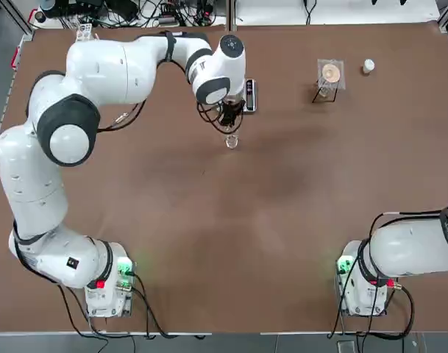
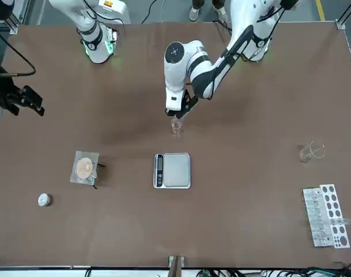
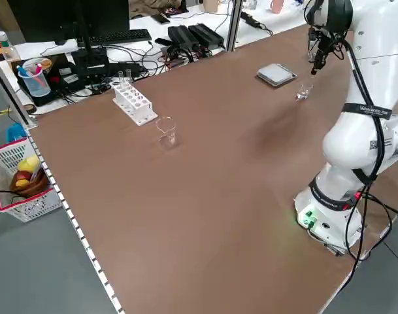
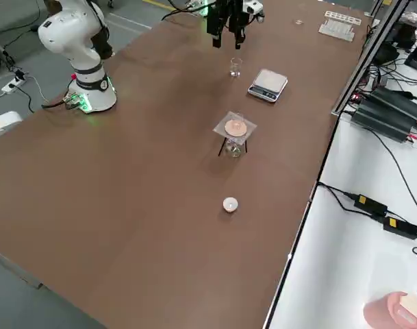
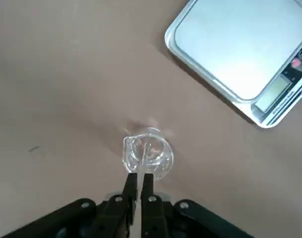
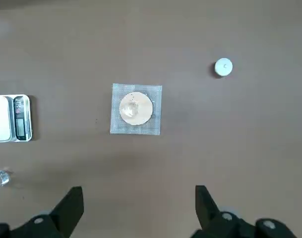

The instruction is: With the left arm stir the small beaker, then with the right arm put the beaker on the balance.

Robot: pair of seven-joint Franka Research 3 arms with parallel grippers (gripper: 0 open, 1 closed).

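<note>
Top view: table (image 1: 209, 243) carries everything; my left arm (image 1: 76, 125) reaches far across it so the wrist sits directly above the work, while my right arm (image 1: 415, 246) stays stretched out high over the table, idle until the transfer step.

Landmark: the balance (image 2: 172, 170). In the front view its pan is bare, so the weighing step is not yet done. Placement beside the stirring spot makes sense; the later carry should be short.

Left gripper (image 5: 139, 191): fingers pinched fully together on a thin clear stirring rod (image 5: 144, 161), pointing straight down. The tight pinch is needed because the rod is so slender. Rod tip dips inside the small beaker (image 5: 147, 153), which stands upright on the table just beside the balance, on the side nearer my arm bases, apart from it. A vertical hold keeps the rod off the glass wall, I judge, so the light beaker is not tipped.

Right gripper (image 6: 136, 210): fingers spread wide, holding nothing, hanging high over the table well apart from the balance.

Step in hand, as I judge it: stirring.

Risk: beaker is tiny and could skate if the rod drags its rim.
</note>
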